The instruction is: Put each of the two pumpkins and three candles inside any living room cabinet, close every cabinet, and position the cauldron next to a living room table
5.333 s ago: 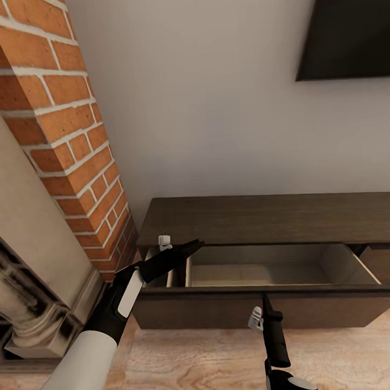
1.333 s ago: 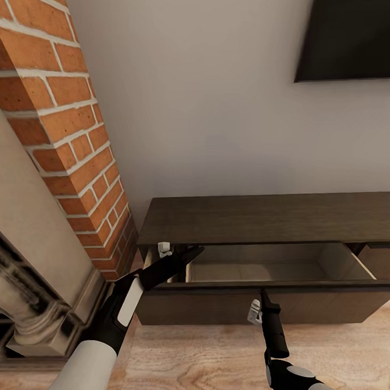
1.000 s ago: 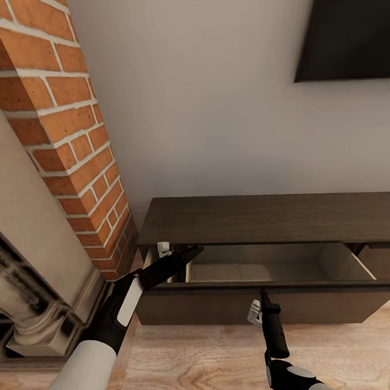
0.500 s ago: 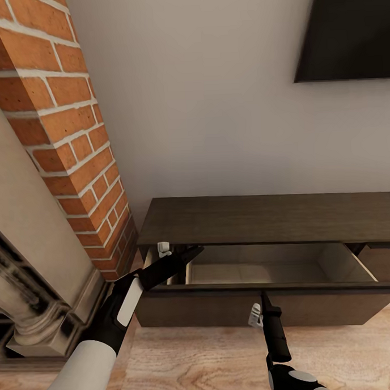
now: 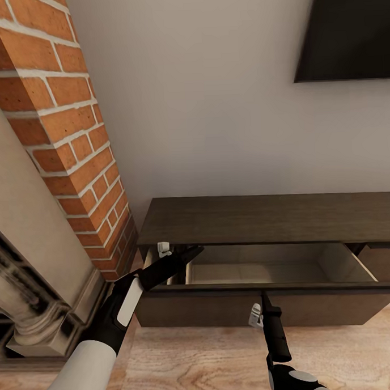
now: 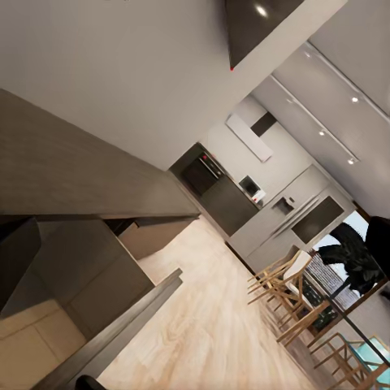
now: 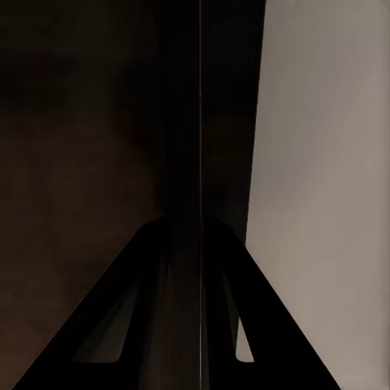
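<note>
The cabinet stands against the wall right of the brick chimney, its drawer pulled out. The left gripper, arm outstretched, reaches the drawer's left corner; the right gripper, fingers pressed together, meets the drawer front. The left fingers are spread.

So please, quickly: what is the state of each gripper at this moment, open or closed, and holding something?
Left gripper: open, holding nothing, tip at the open drawer of the cabinet.
Right gripper: closed, empty, tip at the drawer front.
</note>
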Robot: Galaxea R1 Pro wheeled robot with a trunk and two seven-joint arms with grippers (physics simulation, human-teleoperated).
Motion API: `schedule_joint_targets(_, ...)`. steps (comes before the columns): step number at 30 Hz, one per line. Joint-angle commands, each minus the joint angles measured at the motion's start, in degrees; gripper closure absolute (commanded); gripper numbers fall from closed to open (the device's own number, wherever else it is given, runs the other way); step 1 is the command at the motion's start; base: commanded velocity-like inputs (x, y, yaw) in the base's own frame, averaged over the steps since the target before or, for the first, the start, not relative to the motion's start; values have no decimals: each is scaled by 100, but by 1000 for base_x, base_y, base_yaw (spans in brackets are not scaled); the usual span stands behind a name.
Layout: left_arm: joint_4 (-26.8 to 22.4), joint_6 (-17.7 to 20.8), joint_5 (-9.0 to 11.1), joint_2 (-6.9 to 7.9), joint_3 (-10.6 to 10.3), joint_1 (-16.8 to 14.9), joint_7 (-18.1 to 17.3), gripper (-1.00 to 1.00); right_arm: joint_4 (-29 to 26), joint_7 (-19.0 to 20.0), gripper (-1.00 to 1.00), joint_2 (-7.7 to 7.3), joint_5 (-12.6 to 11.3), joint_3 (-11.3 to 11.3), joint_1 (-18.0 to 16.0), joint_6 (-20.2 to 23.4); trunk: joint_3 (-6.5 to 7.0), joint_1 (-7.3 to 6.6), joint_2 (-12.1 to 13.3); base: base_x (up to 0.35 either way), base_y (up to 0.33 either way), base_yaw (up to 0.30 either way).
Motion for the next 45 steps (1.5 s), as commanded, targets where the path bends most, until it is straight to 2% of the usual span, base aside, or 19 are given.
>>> schedule_joint_targets(1, -1, 1, 0, 0, 0, 0, 0, -100, 12, 165, 100, -1, -20, -13, 5, -4, -1, 1, 1, 0, 0, 0)
schedule_joint_targets(45, -9, 3, 0, -9, 0, 0, 0, -100, 21, 134, 100, -45, -20, 5, 67, -7, -1, 1, 1, 0, 0, 0)
